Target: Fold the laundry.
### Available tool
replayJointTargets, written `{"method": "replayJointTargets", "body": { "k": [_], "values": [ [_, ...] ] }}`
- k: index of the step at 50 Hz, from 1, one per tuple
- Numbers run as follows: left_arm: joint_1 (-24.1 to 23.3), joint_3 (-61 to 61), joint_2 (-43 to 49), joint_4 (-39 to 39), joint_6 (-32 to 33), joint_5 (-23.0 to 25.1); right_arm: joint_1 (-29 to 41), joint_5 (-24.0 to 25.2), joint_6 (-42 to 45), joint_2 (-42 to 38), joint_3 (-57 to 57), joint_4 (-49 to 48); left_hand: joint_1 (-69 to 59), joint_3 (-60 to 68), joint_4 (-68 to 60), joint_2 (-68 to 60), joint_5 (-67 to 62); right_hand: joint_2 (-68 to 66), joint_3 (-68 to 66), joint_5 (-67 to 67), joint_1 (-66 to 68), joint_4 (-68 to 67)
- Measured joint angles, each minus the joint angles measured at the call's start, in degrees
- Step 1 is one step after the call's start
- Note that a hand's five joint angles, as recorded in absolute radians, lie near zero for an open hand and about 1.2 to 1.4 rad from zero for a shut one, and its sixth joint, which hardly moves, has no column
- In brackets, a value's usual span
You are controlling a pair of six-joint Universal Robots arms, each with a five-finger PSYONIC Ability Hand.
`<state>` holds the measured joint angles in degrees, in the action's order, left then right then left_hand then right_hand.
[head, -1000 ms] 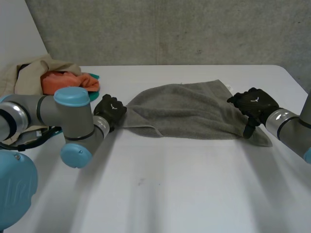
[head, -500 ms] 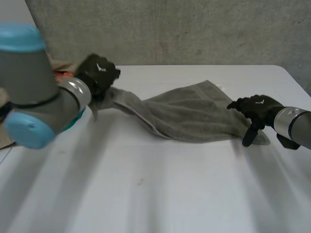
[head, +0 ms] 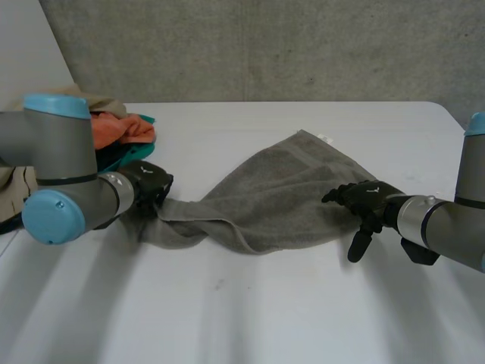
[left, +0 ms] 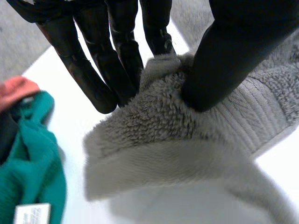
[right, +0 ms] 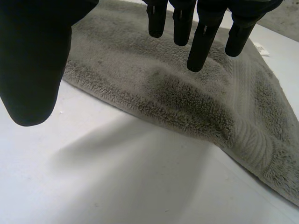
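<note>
Item: one grey towel (head: pixel 273 201), lying rumpled and partly spread across the middle of the white table (head: pixel 250 311). One end is drawn out into a narrow tail, and a small white tag (head: pixel 326 139) sits at the far edge. At the towel's tail end is the left hand (head: pixel 148 186); in the left wrist view its fingers (left: pixel 91 79) and thumb are closed on the towel's corner, pinching a bunched fold of terry between them. At the towel's opposite end is the right hand (head: pixel 364 201), fingers (right: pixel 201 42) straight and spread, thumb held wide apart, nothing gripped. Its fingertips are over the towel's edge, and contact with the pile cannot be told. Beyond the pinched corner, apart from the towel, is a heap of orange cloth (head: pixel 121 129), teal cloth (head: pixel 129 155) and beige cloth (head: pixel 45 102).
</note>
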<state>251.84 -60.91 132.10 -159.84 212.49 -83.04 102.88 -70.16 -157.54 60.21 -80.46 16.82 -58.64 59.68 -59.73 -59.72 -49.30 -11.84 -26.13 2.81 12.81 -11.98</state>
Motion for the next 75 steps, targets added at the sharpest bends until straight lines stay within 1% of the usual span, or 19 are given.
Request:
{"method": "replayJointTargets", "body": {
  "k": [9, 17, 23, 28, 31, 33, 34, 35, 36, 37, 38, 41, 49, 54, 58, 67, 73, 74, 75],
  "values": [
    [-1.34, -5.01, -4.18, -5.39, -2.64, 0.03, 0.61, -0.24, 0.85, 0.54, -1.43, -1.19, 22.80, -23.77, 23.96, 23.85, 23.55, 0.00, 0.00, 0.03, 0.00, 0.00],
    [-5.71, -8.83, -5.56, -12.25, -1.90, -2.14, 0.65, -0.22, 1.56, 1.22, -2.28, -1.47, 26.58, -27.50, 28.13, 27.82, 28.02, 0.00, 0.00, 0.00, 0.00, 0.00],
    [-8.03, -5.96, -0.86, -13.87, 0.86, -6.20, 0.43, -0.14, 2.27, 1.32, -2.62, -1.53, 26.75, -27.52, 28.19, 28.00, 28.09, 0.00, 0.00, 0.00, 0.00, 0.00],
    [-8.32, -2.34, 2.69, -13.32, 3.31, -9.29, 0.11, -0.19, 2.91, 1.22, -2.68, -1.54, 26.21, -27.16, 27.64, 27.43, 27.37, 0.00, 0.00, 0.00, 0.00, 0.00],
    [-7.98, -0.35, 3.98, -12.97, 4.32, -10.35, 0.06, -0.23, 3.54, 1.07, -2.69, -1.51, 19.05, -20.73, 20.97, 20.67, 20.80, 0.00, 0.00, 0.00, 0.00, 0.00],
    [-7.67, 0.76, 4.45, -12.73, 4.74, -10.52, 0.17, -0.27, 4.04, 0.96, -2.80, -1.51, 9.83, -12.91, 12.77, 12.24, 12.97, 0.00, 0.00, -0.01, 0.00, 0.00],
    [-7.53, 1.23, 4.56, -12.58, 4.88, -10.46, 0.26, -0.30, 4.23, 0.92, -2.88, -1.52, 9.83, -12.91, 12.77, 12.24, 12.97, 0.00, 0.00, 0.00, 0.00, 0.00],
    [-7.40, 1.72, 4.61, -12.36, 5.02, -10.36, 0.38, -0.34, 4.43, 0.86, -2.98, -1.55, 3.33, -6.43, 6.33, 5.66, 6.68, 0.00, 0.00, 0.00, 0.00, 0.00],
    [-7.36, 1.86, 4.61, -12.27, 5.05, -10.31, 0.47, -0.36, 4.52, 0.82, -3.05, -1.59, 3.33, -6.43, 6.33, 5.66, 6.68, 0.00, 0.00, 0.00, 0.00, 0.00],
    [-7.14, 2.77, 4.51, -11.38, 5.33, -9.81, 0.87, -0.52, 4.84, 0.67, -3.35, -1.88, -4.47, 5.03, -5.33, -5.30, -4.28, 0.00, 0.00, 0.00, 0.00, 0.00],
    [-7.08, 3.16, 4.35, -10.77, 5.48, -9.52, 1.18, -0.69, 4.97, 0.57, -3.53, -2.25, -4.48, 7.12, -7.58, -7.46, -5.80, 0.00, 0.00, 0.00, 0.00, 0.00],
    [-7.02, 4.53, 3.44, -7.96, 6.12, -8.43, 1.91, -1.18, 5.08, 0.36, -3.91, -3.44, -4.48, 8.15, -8.60, -8.46, -5.95, 0.00, 0.00, -0.11, 0.00, 0.00],
    [-7.71, 12.10, -1.80, 5.05, 7.43, -4.82, 3.38, -2.76, 3.95, 0.45, -4.00, -6.61, -4.48, 8.23, -8.68, -8.52, -5.95, 0.00, 0.00, -0.12, 0.00, 0.00],
    [-8.56, 20.20, -5.51, 17.72, 6.46, -3.08, 4.91, -4.08, -0.92, 1.74, -4.51, -7.38, -4.48, 8.36, -8.70, -8.65, -5.95, 0.00, 0.00, 0.00, 0.00, 0.00],
    [-9.46, 24.03, -8.10, 23.59, 3.68, -2.69, 7.28, -5.96, -8.33, 2.83, -5.14, -7.90, -4.48, 8.36, -8.72, -8.73, -5.95, 0.00, 0.00, -0.11, 0.00, 0.00],
    [-13.41, 26.03, -14.59, 24.89, -5.95, -2.48, 15.28, -12.12, -26.35, 1.56, -4.40, -12.83, -4.48, 8.37, -8.72, -8.73, -5.95, 0.00, 0.00, 0.00, 0.00, 0.00],
    [-15.31, 26.56, -16.67, 24.04, -10.12, -2.69, 18.95, -15.39, -30.70, -1.10, -2.57, -16.53, -4.48, 8.37, -8.72, -8.73, -5.95, 0.00, 0.00, 0.01, 0.00, 0.00],
    [-16.04, 26.97, -17.52, 23.35, -12.45, -2.99, 21.11, -17.15, -32.23, -3.27, -0.98, -18.00, -4.48, 8.40, -8.73, -8.73, -5.95, -0.09, 0.00, -0.02, 0.09, 0.00],
    [-16.23, 27.12, -17.83, 22.85, -13.57, -3.26, 22.08, -17.97, -32.75, -4.42, -0.07, -18.35, -4.48, 8.50, -8.72, -8.74, -5.95, -7.43, -6.12, 7.42, 7.25, -7.17]
  ]
}}
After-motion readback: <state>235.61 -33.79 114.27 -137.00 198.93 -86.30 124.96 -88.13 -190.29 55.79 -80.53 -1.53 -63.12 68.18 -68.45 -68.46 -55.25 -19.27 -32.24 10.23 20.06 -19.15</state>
